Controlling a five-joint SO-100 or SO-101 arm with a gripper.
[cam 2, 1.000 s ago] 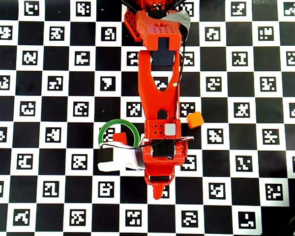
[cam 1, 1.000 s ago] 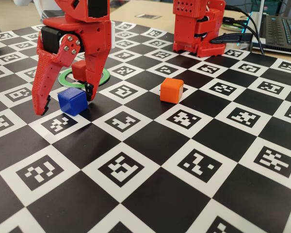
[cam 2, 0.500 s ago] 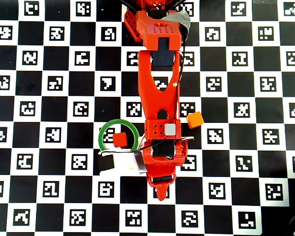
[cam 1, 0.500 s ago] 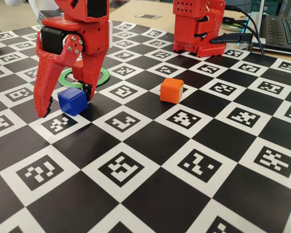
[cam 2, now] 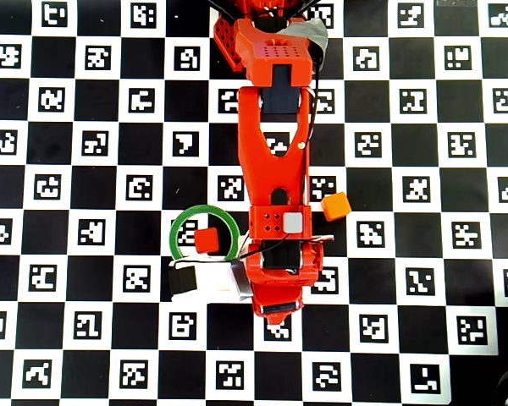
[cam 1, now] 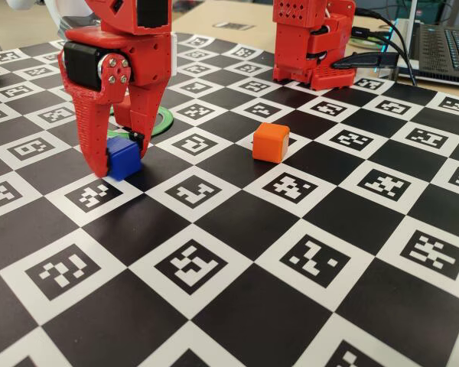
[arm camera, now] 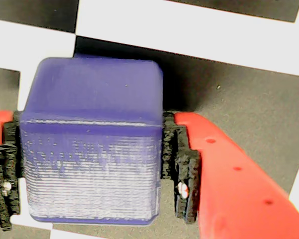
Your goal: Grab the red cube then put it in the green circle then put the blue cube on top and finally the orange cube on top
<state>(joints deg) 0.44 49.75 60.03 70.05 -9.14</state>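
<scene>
three small plastic cubes with rounded edges show, one of each colour. the deep-blue plastic cube (arm camera: 92, 144) sits on the checkered surface (cam 1: 306, 252) at the left of the fixed view, pinched between the black pads (arm camera: 182, 167) of the red gripper (cam 1: 115, 157), jaws pressed against its two sides. the matte red cube (cam 2: 207, 240) lies inside the one thin green ring (cam 2: 179, 227), just beyond. the bright orange cube (cam 1: 271, 142) stands apart to the right. one red arm base (cam 1: 314, 42) and a laptop (cam 1: 447, 46) sit at the far edge.
</scene>
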